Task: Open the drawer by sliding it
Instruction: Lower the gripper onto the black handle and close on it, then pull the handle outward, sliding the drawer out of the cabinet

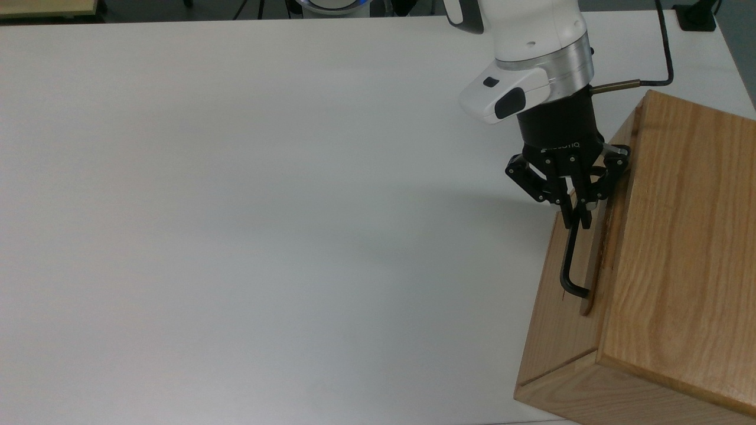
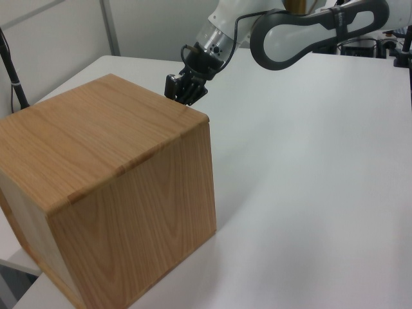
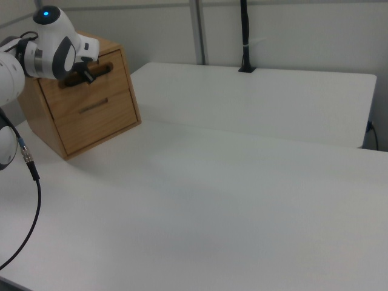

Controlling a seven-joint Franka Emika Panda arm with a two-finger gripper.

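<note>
White and broad, the flat matte worktop (image 1: 236,206) carries a light oak cabinet box (image 1: 679,254) at the top view's right edge, with grey wall panels and a black upright pole (image 3: 245,36) behind it in the right view. Set in the box's front face is the light oak wooden drawer with its flat front panel (image 1: 602,236), the upper of two fronts in the right view, where a second, lower drawer front (image 3: 100,115) with a thin dark handle sits beneath it. A long thin black metal bar handle (image 1: 568,265) runs along the upper drawer's panel; in the top view its near end bends back into the wood. Panel and cabinet front lie close together, the drawer looking shut or nearly so. The white robot arm with a silver ring at its wrist (image 1: 531,53) reaches down from the top view's upper edge, a black cable (image 1: 664,41) trailing off behind it. Its black two-finger gripper (image 1: 577,219) has its jaws drawn together on the middle of the bar handle, the fingertips pinching the bar from both sides. In the left view the gripper (image 2: 185,90) sits just beyond the cabinet's far top edge, and the arm's dark grey link (image 2: 309,29) arches above the worktop behind it.
</note>
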